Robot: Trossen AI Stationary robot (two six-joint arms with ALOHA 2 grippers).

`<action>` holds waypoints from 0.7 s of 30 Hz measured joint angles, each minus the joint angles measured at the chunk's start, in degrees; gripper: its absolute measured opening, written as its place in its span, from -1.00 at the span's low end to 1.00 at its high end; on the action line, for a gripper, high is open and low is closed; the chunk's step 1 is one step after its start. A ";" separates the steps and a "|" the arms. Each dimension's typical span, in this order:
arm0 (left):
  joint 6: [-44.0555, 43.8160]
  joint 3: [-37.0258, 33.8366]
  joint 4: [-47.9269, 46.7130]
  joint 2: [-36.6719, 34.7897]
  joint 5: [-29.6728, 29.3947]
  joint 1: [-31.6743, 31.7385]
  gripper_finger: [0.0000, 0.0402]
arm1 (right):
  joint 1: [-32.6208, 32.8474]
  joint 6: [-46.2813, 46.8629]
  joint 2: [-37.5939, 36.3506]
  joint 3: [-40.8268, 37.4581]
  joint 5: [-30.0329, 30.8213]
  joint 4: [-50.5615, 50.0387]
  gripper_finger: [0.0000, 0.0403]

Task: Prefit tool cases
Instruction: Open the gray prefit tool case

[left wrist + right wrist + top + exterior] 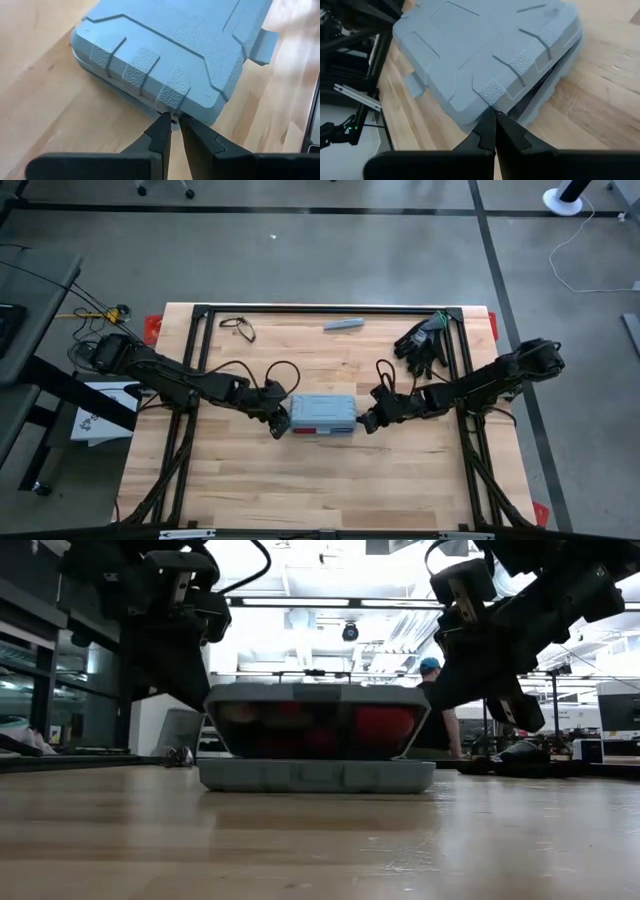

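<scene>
Between my grippers lies the case (322, 415), long axis running arm to arm; left gripper (279, 420) nips its lid edge, right gripper (366, 421) closed, touching the opposite end, equally near.

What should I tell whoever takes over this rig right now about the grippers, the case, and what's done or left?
Left gripper: nearly shut, fingertips at the seam on the case's left end.
Right gripper: shut, tips wedged at the seam on the right end.
Tool case: mid-table between both arms, base flat on the table, lid lifted partway; red contents show through the gap in the low view.
Done: both grippers are at the seam and the lid is cracked open.
Left: finishing the lid move, probably; whether it is opening or closing cannot be told.
Gloves and a small grey bar lie at the far edge.
</scene>
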 joint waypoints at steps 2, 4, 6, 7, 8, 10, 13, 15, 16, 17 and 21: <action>0.02 0.00 -0.34 -0.49 -0.96 0.00 -0.78 | -0.27 0.02 -0.07 0.00 0.00 0.02 -1.00; 0.02 0.00 -0.57 -0.76 -1.52 0.24 -0.78 | -0.62 0.02 -0.07 0.00 0.00 0.07 -1.00; 0.02 0.00 -0.95 -0.85 -1.87 0.68 -0.78 | -0.94 0.01 -0.07 0.00 0.06 0.35 -1.00; 0.02 0.00 -1.06 -0.85 -1.89 0.93 -0.78 | -1.13 0.01 -0.07 0.00 0.03 0.44 -1.00; 0.02 0.00 -1.17 -0.85 -1.96 1.14 -0.78 | -1.34 0.09 -0.07 0.00 0.01 0.59 -1.00; 0.02 0.00 -1.57 -0.85 -2.10 1.64 -0.78 | -1.77 0.13 -0.07 0.00 0.09 0.85 -1.00; 0.14 0.00 -1.85 -1.14 -2.19 2.02 -0.78 | -2.11 0.13 -0.07 0.00 0.15 0.88 -1.00; 0.52 0.00 -2.19 -1.61 -2.21 2.14 -0.78 | -2.24 0.13 -0.06 0.00 0.17 1.22 -1.00; 0.76 0.00 -2.32 -1.90 -2.30 2.16 -0.78 | -2.25 0.15 -0.05 0.00 0.17 1.30 -1.00; 0.97 0.00 -2.60 -2.22 -2.44 2.16 -0.78 | -2.27 0.15 -0.07 0.00 0.17 1.71 -1.00; 1.08 0.00 -4.92 -4.25 -3.86 2.25 -0.78 | -2.27 0.19 -0.04 0.00 0.05 4.12 -1.00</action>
